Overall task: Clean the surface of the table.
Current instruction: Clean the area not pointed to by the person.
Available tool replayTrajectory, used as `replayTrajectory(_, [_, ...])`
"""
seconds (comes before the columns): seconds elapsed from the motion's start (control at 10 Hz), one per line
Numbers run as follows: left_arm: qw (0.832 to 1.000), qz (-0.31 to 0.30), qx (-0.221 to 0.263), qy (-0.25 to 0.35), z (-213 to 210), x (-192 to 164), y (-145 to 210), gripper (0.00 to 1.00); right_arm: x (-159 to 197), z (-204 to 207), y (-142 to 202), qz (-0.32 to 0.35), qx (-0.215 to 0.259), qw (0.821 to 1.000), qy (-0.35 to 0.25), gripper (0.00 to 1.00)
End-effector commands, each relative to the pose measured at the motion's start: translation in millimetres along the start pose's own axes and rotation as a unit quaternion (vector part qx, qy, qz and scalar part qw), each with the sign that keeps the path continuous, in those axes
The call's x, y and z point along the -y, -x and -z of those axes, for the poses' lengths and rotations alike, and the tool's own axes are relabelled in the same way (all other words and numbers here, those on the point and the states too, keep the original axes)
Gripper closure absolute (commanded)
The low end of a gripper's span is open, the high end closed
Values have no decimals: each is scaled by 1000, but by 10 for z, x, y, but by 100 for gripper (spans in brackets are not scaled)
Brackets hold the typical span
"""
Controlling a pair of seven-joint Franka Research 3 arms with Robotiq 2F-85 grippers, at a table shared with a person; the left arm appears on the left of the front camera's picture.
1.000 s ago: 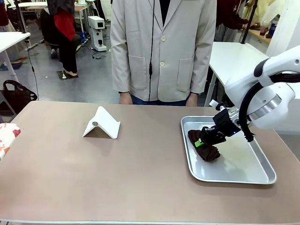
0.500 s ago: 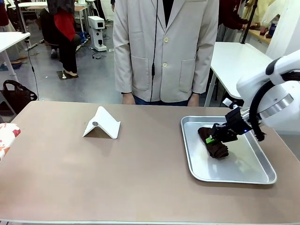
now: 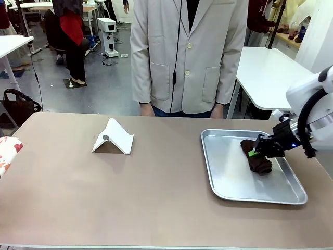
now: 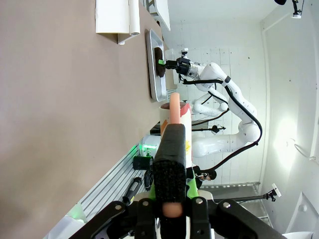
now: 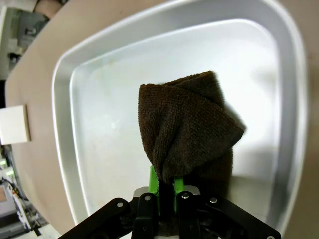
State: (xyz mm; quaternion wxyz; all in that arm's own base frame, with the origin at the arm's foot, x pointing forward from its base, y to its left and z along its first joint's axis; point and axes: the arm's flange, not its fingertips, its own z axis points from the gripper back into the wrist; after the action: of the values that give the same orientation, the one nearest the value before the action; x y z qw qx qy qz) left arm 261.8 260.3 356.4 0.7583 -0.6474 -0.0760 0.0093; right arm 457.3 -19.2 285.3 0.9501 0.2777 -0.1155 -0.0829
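We see the right claw (image 3: pixel 254 152) pressed together on a dark brown terry cloth (image 3: pixel 261 162), pinching it over the right half of a silver metal tray (image 3: pixel 234 179). The cloth's lower end touches the tray floor. The tray sits on the right side of the brownish surface (image 3: pixel 130 198), which stretches from us to a person in a beige jacket (image 3: pixel 187 52) at its far edge. A white folded stand (image 3: pixel 113 137) rests left of centre, well apart from the tray. The left claw (image 4: pixel 173 132) is clamped on a spray bottle beyond the surface's edge.
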Motion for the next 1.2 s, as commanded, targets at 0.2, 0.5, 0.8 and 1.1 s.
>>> replayTrajectory(0.2, [1000, -3, 3, 8, 10, 70, -3, 78, 205, -131, 84, 26, 22, 999, -34, 87])
replayTrajectory(0.5, [1000, -3, 3, 8, 10, 70, -3, 78, 36, -88, 124, 55, -13, 983, -173, 87])
replayTrajectory(0.8, [1000, -3, 3, 8, 10, 70, -3, 78, -103, -133, 137, 90, -61, 938, -329, 87])
replayTrajectory(1.1, [1000, -3, 3, 8, 10, 70, -3, 78, -46, -498, 147, 144, -118, 841, -507, 87])
